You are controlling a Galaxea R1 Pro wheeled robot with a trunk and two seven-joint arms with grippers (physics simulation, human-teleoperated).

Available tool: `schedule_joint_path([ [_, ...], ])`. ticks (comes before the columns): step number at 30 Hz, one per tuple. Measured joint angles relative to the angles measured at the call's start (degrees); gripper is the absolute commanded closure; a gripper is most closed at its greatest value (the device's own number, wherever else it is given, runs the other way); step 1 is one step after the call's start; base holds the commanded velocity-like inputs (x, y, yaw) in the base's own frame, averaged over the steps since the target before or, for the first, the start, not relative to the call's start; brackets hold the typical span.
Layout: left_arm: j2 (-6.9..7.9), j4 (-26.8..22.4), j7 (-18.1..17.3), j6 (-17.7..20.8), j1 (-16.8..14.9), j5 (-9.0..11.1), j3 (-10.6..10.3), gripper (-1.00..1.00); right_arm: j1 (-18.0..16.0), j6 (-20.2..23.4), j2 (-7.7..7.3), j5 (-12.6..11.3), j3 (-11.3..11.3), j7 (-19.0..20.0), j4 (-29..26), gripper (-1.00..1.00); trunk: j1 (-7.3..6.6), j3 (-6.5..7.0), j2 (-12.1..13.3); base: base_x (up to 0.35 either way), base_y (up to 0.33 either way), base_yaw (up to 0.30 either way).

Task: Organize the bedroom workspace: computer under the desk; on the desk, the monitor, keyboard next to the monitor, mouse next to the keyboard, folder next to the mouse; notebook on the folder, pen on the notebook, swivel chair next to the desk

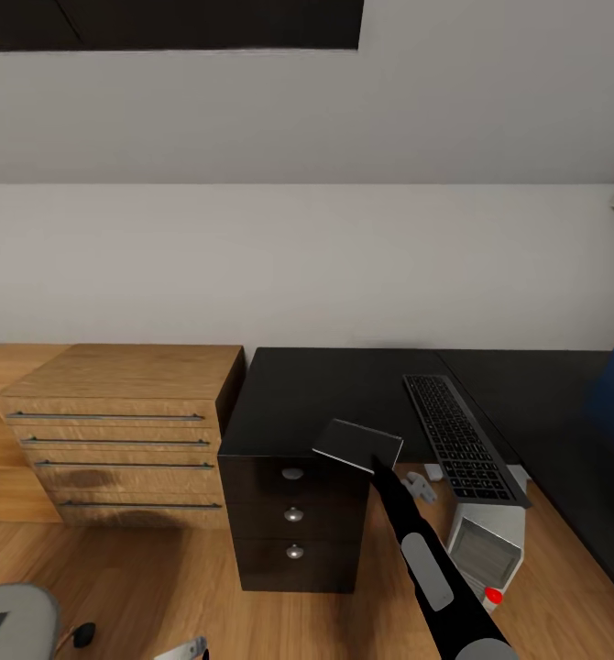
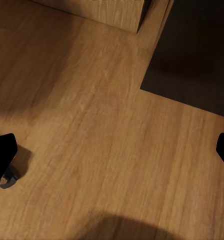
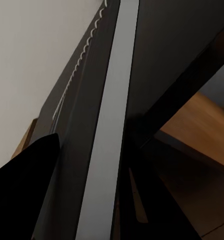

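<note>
**Keyboard half off the desk edge, right arm at the notebook**

From the head, one keyboard [image 1: 461, 438] lies on the black desk [image 1: 344, 394], its near end hanging past the edge above one pale computer [image 1: 484, 548] on the floor. The right arm [image 1: 426, 559] reaches to the dark notebook at the desk's front edge; whether its claw is clenched or released cannot be told. One black cabinet [image 1: 293, 522] shows three knobs; one wooden chest [image 1: 115, 440] shows four handles. The left wrist camera adds bare wooden floor [image 2: 91, 125] between two black fingertips [image 2: 1, 155] spread wide, released. The right wrist camera gives the notebook's silvery rim [image 3: 109, 130] close up.
</note>
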Motion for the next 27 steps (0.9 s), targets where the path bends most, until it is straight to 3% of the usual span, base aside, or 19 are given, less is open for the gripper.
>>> schedule_joint_path([
  [27, 0.0, 0.0, 0.1, 0.0, 0.0, 0.0, -0.1, -1.0, 0.0, 0.0, 0.0, 0.0, 0.0, -0.3, 0.0, 1.0, 0.0, 0.0, 0.0, 0.021, 0.0, 0.0],
])
